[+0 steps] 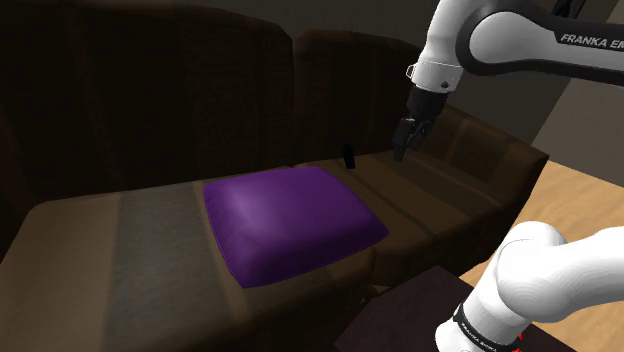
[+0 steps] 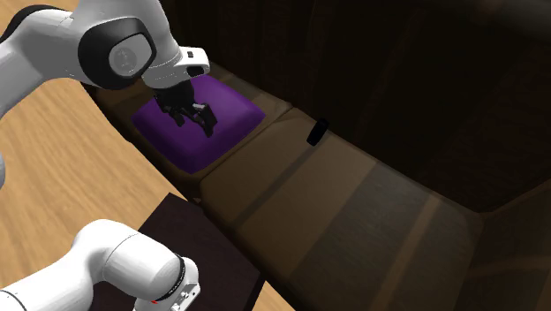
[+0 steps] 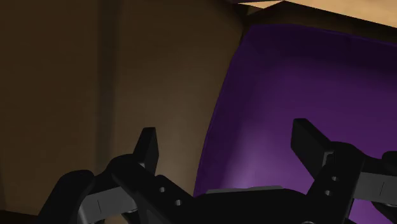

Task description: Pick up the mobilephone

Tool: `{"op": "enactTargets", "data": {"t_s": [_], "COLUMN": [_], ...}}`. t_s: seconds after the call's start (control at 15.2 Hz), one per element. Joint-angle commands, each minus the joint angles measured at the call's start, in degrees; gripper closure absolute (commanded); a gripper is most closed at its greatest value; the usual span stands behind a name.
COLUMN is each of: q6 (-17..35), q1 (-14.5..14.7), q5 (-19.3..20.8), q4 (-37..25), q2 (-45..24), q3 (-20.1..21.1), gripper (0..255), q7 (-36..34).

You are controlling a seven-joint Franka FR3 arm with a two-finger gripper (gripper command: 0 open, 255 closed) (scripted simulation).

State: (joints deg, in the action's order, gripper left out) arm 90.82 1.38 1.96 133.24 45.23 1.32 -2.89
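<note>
- We hold our all-black two-finger gripper (image 3: 226, 137) wide open, empty.
- The small black mobilephone (image 1: 348, 156) sits at the brown sofa seat's (image 1: 430, 210) back edge; our fingertips could knock it away.

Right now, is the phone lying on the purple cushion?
No, the phone sits on the brown sofa seat, off the cushion.
</note>
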Motion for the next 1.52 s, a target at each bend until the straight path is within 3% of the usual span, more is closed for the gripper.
{"op": "enactTargets", "data": {"t_s": [0.0, 0.86, 1.45], "q6": [0.0, 31.8, 51.7], "q1": [0.0, -4.2, -4.4], "q5": [0.0, 3.0, -0.7], "q4": [0.0, 7.6, 4.2], "q2": [0.0, -12.7, -28.4], "q3": [0.0, -8.6, -15.5], "gripper": [0, 0, 0], "q7": [0.0, 3.8, 9.0]}}
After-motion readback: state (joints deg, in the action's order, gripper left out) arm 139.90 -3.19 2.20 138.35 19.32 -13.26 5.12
